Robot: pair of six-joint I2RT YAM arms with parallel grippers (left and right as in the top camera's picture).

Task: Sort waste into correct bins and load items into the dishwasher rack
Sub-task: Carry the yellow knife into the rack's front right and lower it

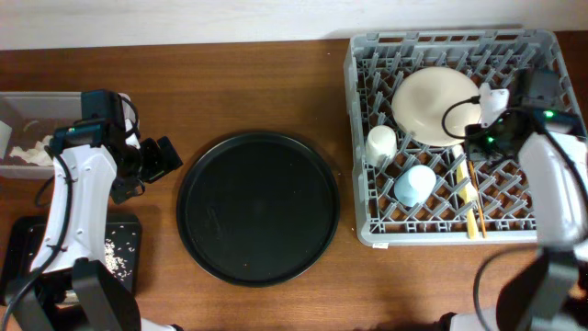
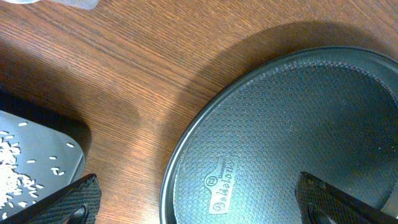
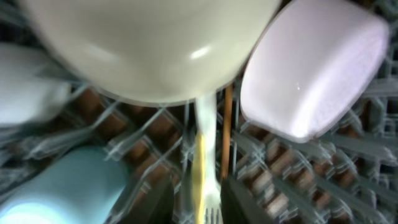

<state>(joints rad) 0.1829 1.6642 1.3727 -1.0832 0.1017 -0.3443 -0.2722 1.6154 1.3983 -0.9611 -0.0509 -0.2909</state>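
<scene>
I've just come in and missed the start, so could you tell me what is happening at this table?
Two robot arms are clearing up. The right gripper hovers over the dishwasher rack, which holds the cream plate, pink bowl, white cup, light blue cup and cutlery; its blurred view does not show whether it grips anything. The left gripper hangs open and empty beside the round black tray. Rice lies in the shallow black tray, napkins in the clear tub.
</scene>
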